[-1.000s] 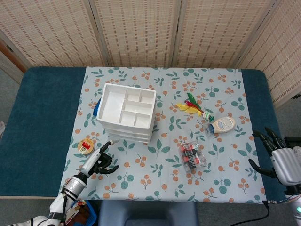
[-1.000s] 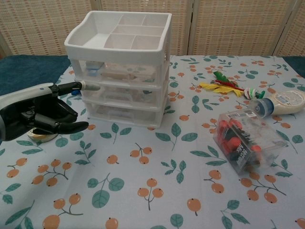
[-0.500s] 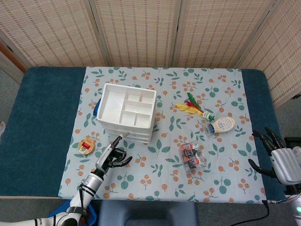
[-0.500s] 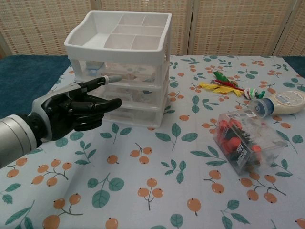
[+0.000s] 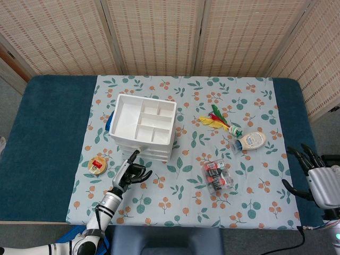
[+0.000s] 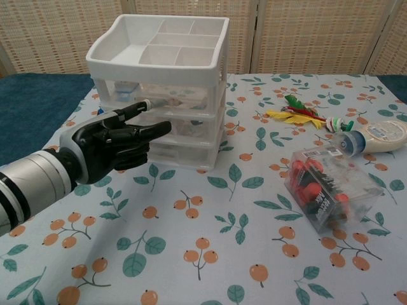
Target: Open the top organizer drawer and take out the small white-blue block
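- On the flowered cloth (image 5: pixel 159 199) sits the white organizer (image 5: pixel 143 127), a stack of three drawers under a divided open top tray, at the left-centre of the table.
- Just near of it is the left hand (image 6: pixel 117 143), one finger pointed at the front of the top organizer drawer (image 6: pixel 168 96), the others curled in; it holds nothing.
- From the chest view the extended fingertip sits right at the drawer front, but whether it actually touches cannot be told; all three drawers look shut.
- Only the chest view looks through the clear drawer fronts: a small white-and-blue shape shows at the left end of the top drawer, possibly the small white-blue block (image 6: pixel 124 94), though it is too blurred to be sure.
- From the head view the drawers are hidden beneath the tray, yet a blue object (image 5: pixel 109 121) pokes out at the organizer's left side.
- Only the head view shows the right hand (image 5: pixel 319 178), at the far right table edge, well apart from everything, fingers spread and empty.
- Right of the organizer lie coloured feathers (image 5: pixel 214 120), a squeeze bottle (image 5: pixel 249 141) on its side, and nearer, a clear box (image 5: pixel 218 175) of red and black items.
- Left of the left hand, in the head view, rests a small round tin (image 5: pixel 97 164).
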Controlling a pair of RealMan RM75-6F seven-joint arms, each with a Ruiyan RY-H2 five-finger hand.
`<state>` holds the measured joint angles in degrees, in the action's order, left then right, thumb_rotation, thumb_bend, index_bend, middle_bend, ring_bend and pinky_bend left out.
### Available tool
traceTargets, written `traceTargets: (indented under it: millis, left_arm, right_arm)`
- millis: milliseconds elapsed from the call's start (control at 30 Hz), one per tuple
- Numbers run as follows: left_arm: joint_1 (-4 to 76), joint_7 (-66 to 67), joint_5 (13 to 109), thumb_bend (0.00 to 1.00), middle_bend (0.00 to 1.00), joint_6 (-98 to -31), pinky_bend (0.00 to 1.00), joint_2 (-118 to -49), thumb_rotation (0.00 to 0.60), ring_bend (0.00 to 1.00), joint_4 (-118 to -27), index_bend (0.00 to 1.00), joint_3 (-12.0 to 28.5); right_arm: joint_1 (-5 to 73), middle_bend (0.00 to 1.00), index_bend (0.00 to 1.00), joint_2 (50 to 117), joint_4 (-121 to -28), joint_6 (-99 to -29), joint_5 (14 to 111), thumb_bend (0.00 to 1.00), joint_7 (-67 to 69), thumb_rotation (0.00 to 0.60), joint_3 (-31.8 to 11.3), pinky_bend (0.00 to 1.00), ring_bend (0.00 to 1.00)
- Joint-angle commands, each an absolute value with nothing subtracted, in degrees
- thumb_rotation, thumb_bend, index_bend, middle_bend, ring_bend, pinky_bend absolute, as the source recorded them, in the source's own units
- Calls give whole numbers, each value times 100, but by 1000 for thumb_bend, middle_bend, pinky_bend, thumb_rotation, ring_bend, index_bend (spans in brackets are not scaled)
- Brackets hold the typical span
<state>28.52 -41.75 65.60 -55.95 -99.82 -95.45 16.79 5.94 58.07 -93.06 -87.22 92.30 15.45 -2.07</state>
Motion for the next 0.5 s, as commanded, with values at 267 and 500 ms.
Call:
traceTargets:
  millis: [267,500]
  left_arm:
    - [2888,-4512,6379,289,931,-5364,1000,-10110,600,1000,-9540,143,1878]
    - [2928,-4688,6201,290,930,-5188,1000,-10200,600,1000,-9493,167,2024]
  right_arm:
    - [589,209,72,5810,-9289,-8694,9193,289,1545,600,-211,128,80]
    - [576,209,72,5811,-9267,-8684,9161,289,1567,600,-213,128,80]
